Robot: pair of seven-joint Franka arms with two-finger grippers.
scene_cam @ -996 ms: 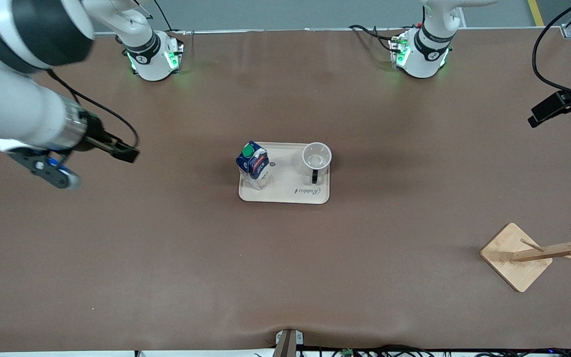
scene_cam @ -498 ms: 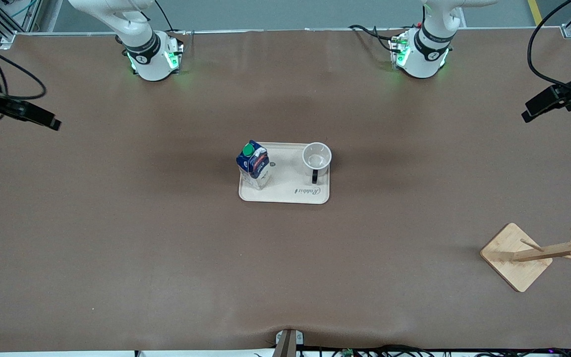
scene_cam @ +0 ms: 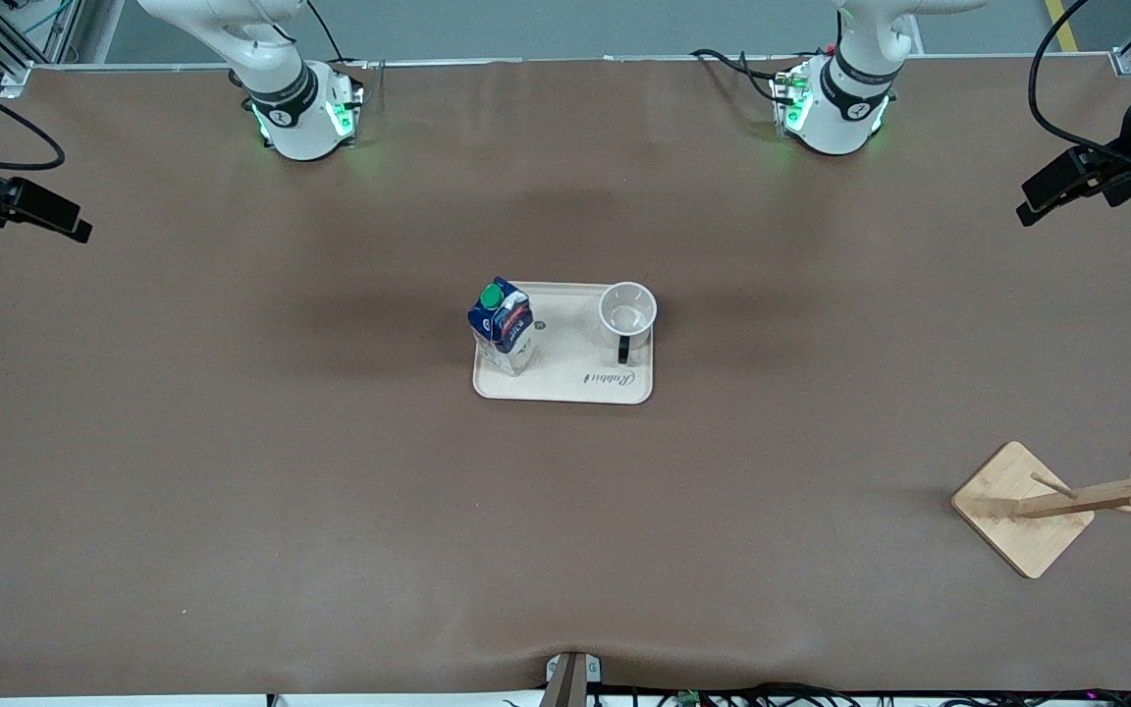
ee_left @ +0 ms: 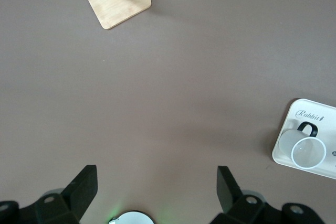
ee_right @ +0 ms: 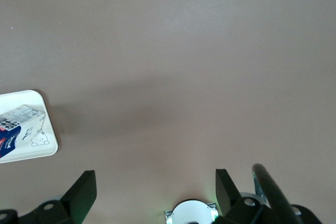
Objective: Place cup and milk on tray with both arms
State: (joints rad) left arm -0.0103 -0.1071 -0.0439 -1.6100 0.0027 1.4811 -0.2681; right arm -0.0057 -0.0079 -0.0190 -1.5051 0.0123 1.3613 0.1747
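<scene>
The job looks done. The milk (scene_cam: 502, 324) is stood upright on the tray (scene_cam: 565, 385), at the end toward the right arm. The cup (scene_cam: 627, 314) is stood upright on the same tray, at the end toward the left arm, with its handle turned toward the front camera. The two are kept apart by a bare strip of tray. The tray is laid in the middle of the desk (scene_cam: 330, 491).

Nothing is held by either arm. The left end effector (ee_left: 157, 187) is seen from its wrist camera with its two fingers spread wide and nothing between them. It is held high over the desk at the left arm's end. The right end effector (ee_right: 156, 190) is spread wide and empty too, and it is held high over the desk at the right arm's end. Both are kept well apart from the tray. It is judged that nothing more is left to be placed.

A wooden peg stand (scene_cam: 1037, 506) is found on the desk, nearer to the front camera than the tray and toward the left arm's end. It is well apart from the tray, so nothing is blocked by it.
</scene>
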